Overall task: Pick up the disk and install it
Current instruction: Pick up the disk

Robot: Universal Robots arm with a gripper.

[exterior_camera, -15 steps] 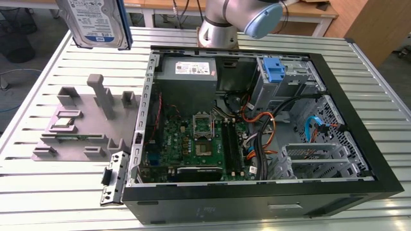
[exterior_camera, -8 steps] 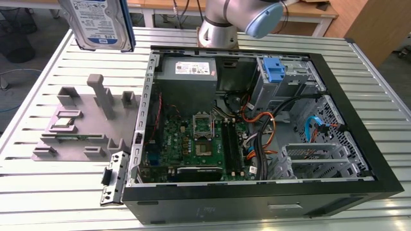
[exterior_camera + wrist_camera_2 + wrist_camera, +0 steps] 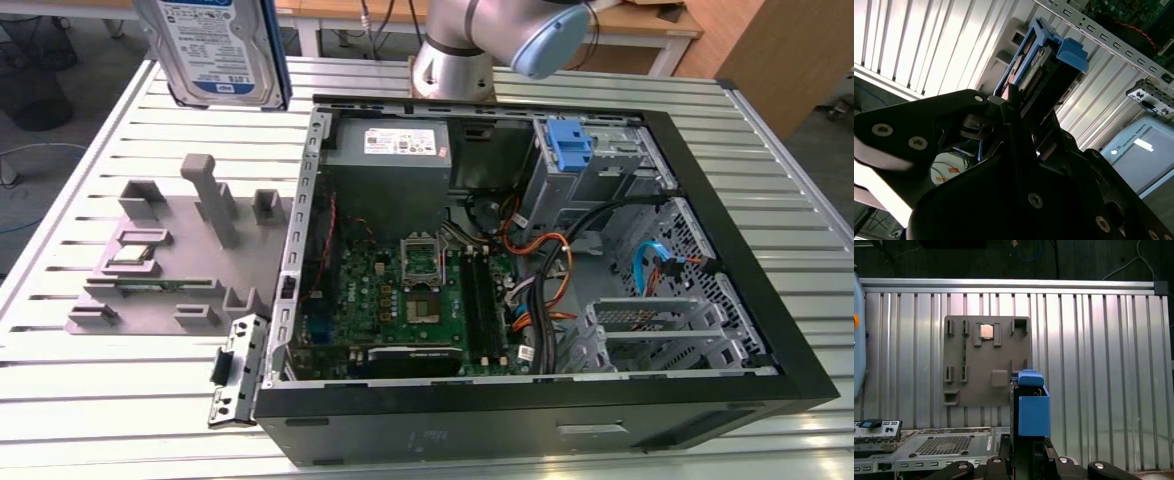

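Slatted metal surface [image 3: 107, 420] carrying an open computer case [image 3: 747, 300] and a grey holder tray [image 3: 147, 270], disk [image 3: 220, 50] lifted clear of the surface, over a tray corner on its case side, tool [image 3: 1029, 112] clamped tight on one end of the disk.

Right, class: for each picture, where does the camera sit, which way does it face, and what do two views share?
Exterior view: off the arm, high, looking down into the open computer case; the arm shows.
First wrist view: on the arm, facing down past the pincer onto the grey fixture.
Second wrist view: on the arm, looking along the pincer.
Both wrist views share the clamped disk.
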